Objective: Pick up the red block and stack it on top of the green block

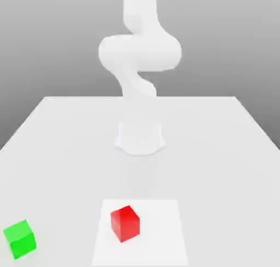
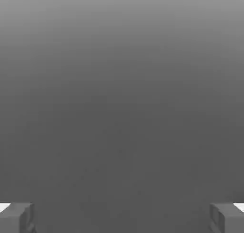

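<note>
The tool point(image 2: 122, 217) is standing wide open in the hand view, its two grey fingertips point(image 2: 16, 217) sitting far apart at opposite corners with nothing between them but an even grey backdrop. In the exterior view the white arm point(image 1: 139, 52) is rising from its round base point(image 1: 140, 138) at the middle of the white tabletop point(image 1: 229, 151), curling upward and out past the frame's upper edge. The red block point(image 1: 125, 223) is resting on a paler square patch point(image 1: 164, 233) near the tabletop's front, squarely ahead of the base, with bare surface all around it. The green block point(image 1: 20, 239) is lying well apart toward the exterior view's left, close to the picture's edge there. Both cube faces are showing plain, carrying no lettering.
</note>
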Action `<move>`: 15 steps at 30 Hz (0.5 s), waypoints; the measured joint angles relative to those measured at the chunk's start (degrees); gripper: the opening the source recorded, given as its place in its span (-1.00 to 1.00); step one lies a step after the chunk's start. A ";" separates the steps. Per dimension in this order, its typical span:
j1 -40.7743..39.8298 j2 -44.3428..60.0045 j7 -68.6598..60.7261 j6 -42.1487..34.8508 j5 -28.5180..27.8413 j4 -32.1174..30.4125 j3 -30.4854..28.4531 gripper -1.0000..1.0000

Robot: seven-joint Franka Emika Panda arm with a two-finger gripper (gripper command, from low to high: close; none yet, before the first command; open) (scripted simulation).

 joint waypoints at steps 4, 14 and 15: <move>1.52 8.66 -5.93 4.61 -0.55 -3.93 -2.24 0.00; 4.14 29.43 -21.55 15.65 0.14 -13.35 -7.05 0.00; 4.30 31.52 -23.21 16.71 0.38 -14.28 -7.40 0.00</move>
